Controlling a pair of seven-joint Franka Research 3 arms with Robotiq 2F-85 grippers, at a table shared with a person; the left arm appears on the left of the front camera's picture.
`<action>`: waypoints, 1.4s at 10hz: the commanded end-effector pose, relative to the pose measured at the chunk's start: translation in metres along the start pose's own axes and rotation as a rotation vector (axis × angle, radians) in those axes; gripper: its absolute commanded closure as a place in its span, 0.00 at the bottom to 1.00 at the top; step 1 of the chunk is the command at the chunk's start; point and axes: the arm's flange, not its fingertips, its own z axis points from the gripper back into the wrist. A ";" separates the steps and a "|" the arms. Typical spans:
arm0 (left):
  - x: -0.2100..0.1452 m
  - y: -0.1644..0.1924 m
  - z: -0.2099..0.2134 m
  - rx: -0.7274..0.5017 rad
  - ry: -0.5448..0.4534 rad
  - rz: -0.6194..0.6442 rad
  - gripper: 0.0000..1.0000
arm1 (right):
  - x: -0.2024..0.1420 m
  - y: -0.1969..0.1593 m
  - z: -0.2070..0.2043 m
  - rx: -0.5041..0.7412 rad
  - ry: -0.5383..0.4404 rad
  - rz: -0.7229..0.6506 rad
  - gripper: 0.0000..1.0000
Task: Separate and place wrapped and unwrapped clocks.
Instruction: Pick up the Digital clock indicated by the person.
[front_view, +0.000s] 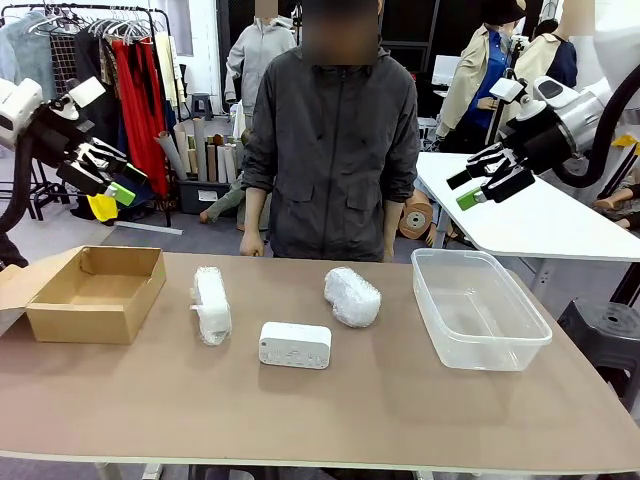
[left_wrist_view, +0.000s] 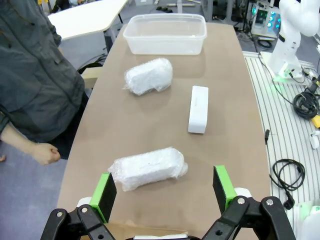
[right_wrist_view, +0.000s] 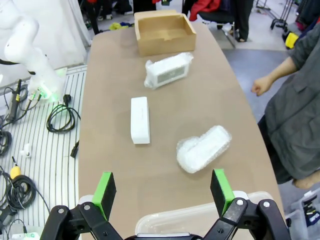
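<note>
Two clocks swathed in whitish bubble wrap lie on the brown table: one (front_view: 211, 304) left of centre, the other (front_view: 352, 296) right of centre. A bare white block clock (front_view: 295, 345) rests between them, nearer the front edge. The left wrist view looks down on the nearer wrapped clock (left_wrist_view: 148, 168), the bare clock (left_wrist_view: 198, 108) and the farther wrapped one (left_wrist_view: 148, 76). The right wrist view holds a wrapped clock (right_wrist_view: 204, 148), the bare clock (right_wrist_view: 140, 119) and the other wrapped clock (right_wrist_view: 168, 69). My left gripper (front_view: 112, 172) hangs open high at the left. High at the right, my right gripper (front_view: 481, 180) is open too.
An open brown cardboard box (front_view: 98, 291) stands at the table's left end, a clear plastic tub (front_view: 478, 307) at the right end. A person in a dark jacket (front_view: 332, 150) stands at the far edge, hands down by the table. A white table (front_view: 540, 215) lies behind at the right.
</note>
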 end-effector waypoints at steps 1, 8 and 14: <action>0.001 0.000 0.002 0.003 -0.007 -0.002 0.00 | 0.000 0.001 -0.001 0.003 -0.008 0.002 0.00; 0.001 0.000 0.002 0.003 -0.007 -0.002 0.00 | 0.000 0.001 -0.001 0.003 -0.008 0.002 0.00; 0.001 0.000 0.002 0.003 -0.007 -0.002 0.00 | 0.000 0.001 -0.001 0.003 -0.008 0.002 0.00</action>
